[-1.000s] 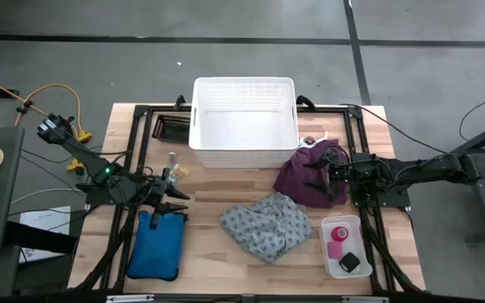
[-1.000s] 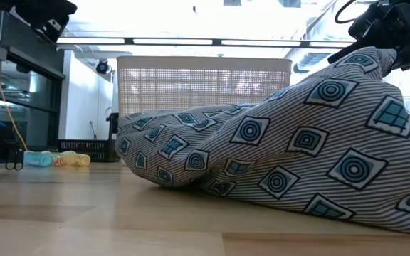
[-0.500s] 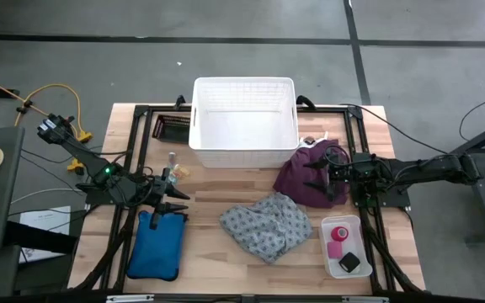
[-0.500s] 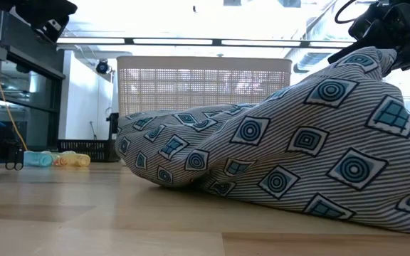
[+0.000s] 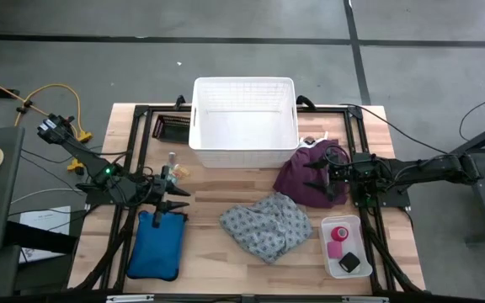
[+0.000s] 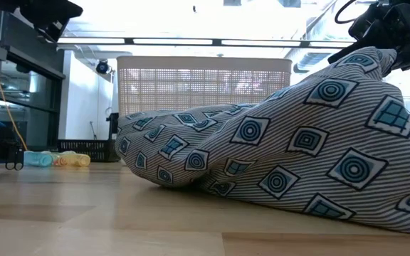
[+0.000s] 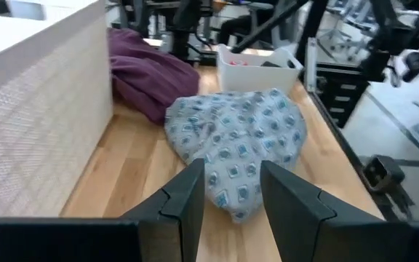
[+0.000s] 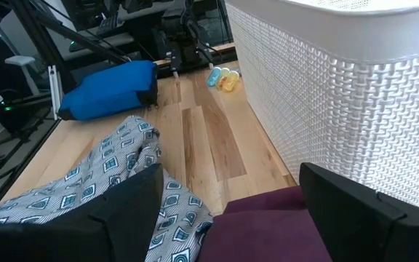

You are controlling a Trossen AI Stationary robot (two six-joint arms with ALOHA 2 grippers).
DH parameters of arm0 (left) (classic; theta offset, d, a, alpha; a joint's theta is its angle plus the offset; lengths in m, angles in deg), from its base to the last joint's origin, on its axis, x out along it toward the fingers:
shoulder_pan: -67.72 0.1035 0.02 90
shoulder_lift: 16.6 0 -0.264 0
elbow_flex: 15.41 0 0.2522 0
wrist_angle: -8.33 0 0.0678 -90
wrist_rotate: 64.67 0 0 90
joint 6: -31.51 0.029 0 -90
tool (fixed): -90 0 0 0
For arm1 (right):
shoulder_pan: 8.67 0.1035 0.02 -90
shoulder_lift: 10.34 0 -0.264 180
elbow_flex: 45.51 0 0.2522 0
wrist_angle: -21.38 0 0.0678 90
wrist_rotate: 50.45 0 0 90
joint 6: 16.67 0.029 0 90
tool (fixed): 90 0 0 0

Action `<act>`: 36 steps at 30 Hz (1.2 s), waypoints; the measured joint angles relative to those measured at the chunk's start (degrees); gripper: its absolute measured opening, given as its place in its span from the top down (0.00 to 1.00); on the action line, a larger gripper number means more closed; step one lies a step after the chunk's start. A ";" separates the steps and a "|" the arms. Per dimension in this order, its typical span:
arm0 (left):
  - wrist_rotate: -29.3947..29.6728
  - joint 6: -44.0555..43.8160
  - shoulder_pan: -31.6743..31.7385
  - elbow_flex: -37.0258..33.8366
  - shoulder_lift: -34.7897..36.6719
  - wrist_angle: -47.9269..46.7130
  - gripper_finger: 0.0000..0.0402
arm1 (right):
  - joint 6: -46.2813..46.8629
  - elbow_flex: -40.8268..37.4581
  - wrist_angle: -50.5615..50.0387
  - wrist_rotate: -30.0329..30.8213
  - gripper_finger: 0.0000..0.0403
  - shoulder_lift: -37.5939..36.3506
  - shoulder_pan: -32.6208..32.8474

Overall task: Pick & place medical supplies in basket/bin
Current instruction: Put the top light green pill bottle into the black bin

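The grey patterned cloth lies crumpled mid-table, in front of the white basket. To the basket's right the purple cloth lies heaped on the wood. A pink tape roll and a small black block sit in a small white tray at the near right. A small clear bottle stands left of the basket. My left gripper hovers open above the blue pouch's far end, facing the grey cloth. My right gripper hovers open over the purple cloth, holding nothing.
A blue pouch lies at the near left. Small yellow and blue items sit beside the basket's left corner, and a dark rack stands behind them. Black frame rails run along both sides of the table. Bare wood lies between the grey cloth and the basket.
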 joint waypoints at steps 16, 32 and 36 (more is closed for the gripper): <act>8.16 3.22 4.33 6.12 0.07 -5.39 0.68 | 0.00 0.00 -0.02 -0.01 0.23 0.01 0.00; 7.94 -15.85 10.29 17.44 -4.36 -35.73 0.68 | 0.00 0.00 -0.02 -0.02 0.23 0.00 0.00; 4.30 -25.63 12.32 17.44 -6.47 -42.46 0.68 | -0.01 0.00 -0.02 0.00 0.23 0.00 0.00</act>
